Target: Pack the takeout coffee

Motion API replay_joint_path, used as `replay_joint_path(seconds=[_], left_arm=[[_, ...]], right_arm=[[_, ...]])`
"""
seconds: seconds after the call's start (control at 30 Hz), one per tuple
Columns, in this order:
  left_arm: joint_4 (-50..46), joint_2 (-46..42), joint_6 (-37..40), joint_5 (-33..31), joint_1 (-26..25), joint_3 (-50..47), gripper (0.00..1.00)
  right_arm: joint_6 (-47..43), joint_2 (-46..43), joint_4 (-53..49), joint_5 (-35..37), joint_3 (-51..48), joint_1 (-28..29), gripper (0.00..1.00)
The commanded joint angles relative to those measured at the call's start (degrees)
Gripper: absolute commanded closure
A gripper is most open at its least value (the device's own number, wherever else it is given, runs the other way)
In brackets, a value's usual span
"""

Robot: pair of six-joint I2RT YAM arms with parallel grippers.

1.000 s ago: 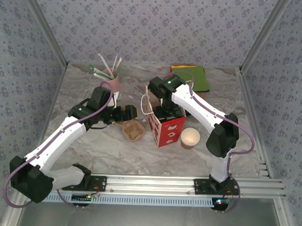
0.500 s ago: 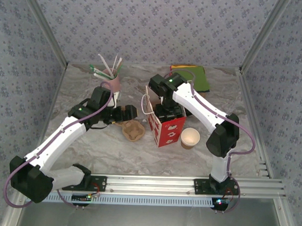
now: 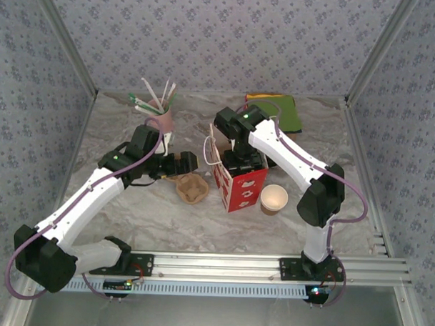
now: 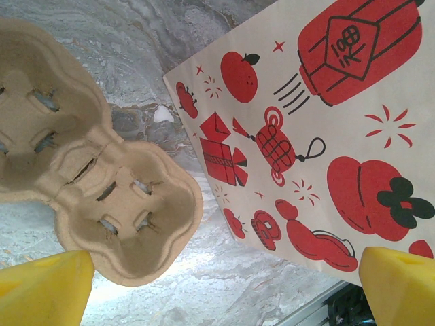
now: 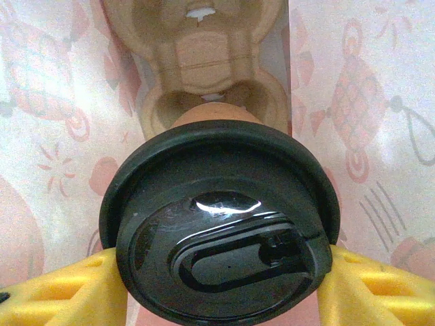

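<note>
Takeout coffee (image 5: 221, 224): one, black lid up, down inside the paper bag (image 3: 239, 189). The right gripper (image 5: 224, 291) pinches it from both sides just under the lid rim. The lid hides most of the brown cup body, only a sliver shows. Near to far on the table (image 3: 130, 210): one lidless cup (image 3: 273, 198), upright, near right, just beside the bag. One pulp carrier (image 3: 191, 188) just left of the bag, cut off at the left edge in the left wrist view. Left gripper (image 4: 221, 288) is spread wide with nothing in it, above that carrier and beside the bag's printed side. One bag, red-and-white print, upright, its mouth blocked from above by the right wrist. A second carrier (image 5: 204, 61) lies in the bag bottom below the coffee; can't tell if the cup sits in a pocket. Far left: one pink cup (image 3: 162, 123) holding straws (image 3: 152, 96), count unclear. Far right: one cloth stack (image 3: 276, 111), green on top, yellow and red edges.
</note>
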Motion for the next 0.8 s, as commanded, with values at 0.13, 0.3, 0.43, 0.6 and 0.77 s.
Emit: replay_joint_path(seconds=[0.13,0.3,0.43,0.6,0.77], left_arm=[[0.44,0.11,1.27,0.53,-0.45,1.05,0.00],[0.51,0.16,1.25,0.45,-0.45,1.08,0.00],[0.45,0.09,1.30,0.50,-0.46,1.07,0.00],[0.39,0.03,1.31,0.45,-0.43,1.04,0.00],[0.39,0.12,1.28,0.55,-0.44,1.08,0.00]], right_arm=[[-0.34,0.80,-1.78,0.35,1.69,-0.01,0.35],[-0.31,0.69,-1.91,0.40,1.60,-0.01,0.35],[-0.31,0.72,-1.85,0.39,1.69,-0.04,0.35],[-0.40,0.78,-1.74,0.37,1.21,-0.03,0.35],[-0.53,0.53,-1.51,0.37,0.38,-0.07,0.35]])
